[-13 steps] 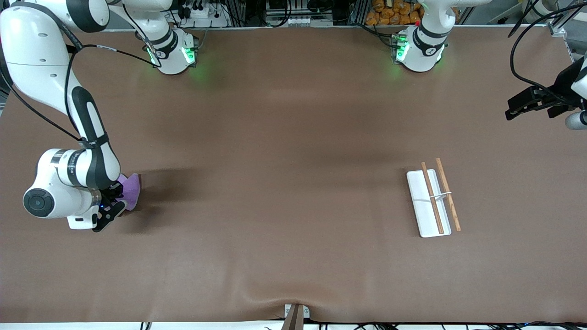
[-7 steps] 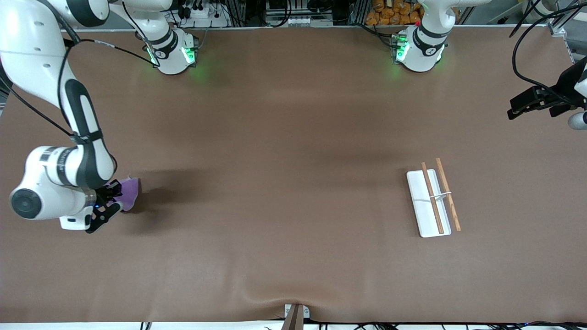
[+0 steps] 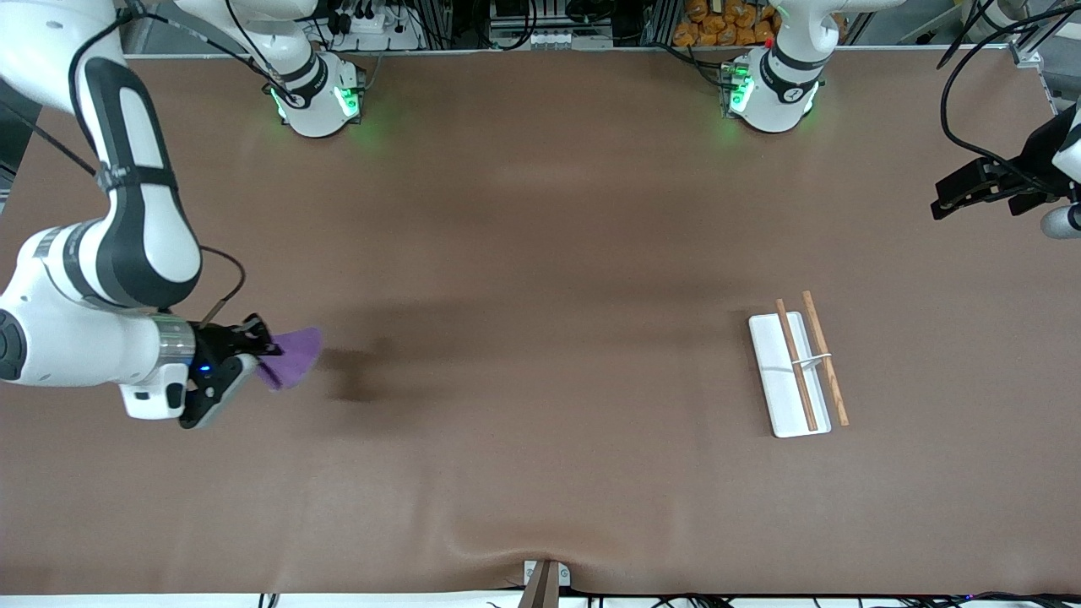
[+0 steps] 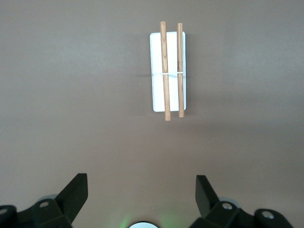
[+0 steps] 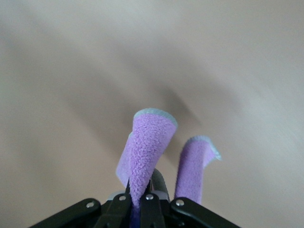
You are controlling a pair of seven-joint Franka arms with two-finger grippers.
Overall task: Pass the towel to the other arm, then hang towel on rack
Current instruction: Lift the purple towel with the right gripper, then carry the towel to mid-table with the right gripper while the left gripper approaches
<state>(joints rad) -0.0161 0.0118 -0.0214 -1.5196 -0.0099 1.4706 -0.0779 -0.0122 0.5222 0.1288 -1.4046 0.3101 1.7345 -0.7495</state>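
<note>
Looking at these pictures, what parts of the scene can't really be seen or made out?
- Towel: its pinched end sits hidden inside the shut right gripper; in the right wrist view the table under it is blurred.
- Left gripper: the front view's edge cuts off its arm.
- Rack: what its slim bracket is made of is too small to tell.

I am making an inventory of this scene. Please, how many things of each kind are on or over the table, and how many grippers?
Towel: 1, purple towel, held up over the table in the shut right gripper.
Rack: 1, white rack with two wooden rods, lying on the table.
Grippers: 2, the right gripper and the open, waiting left gripper at the left arm's end.
Total: 4.
</note>
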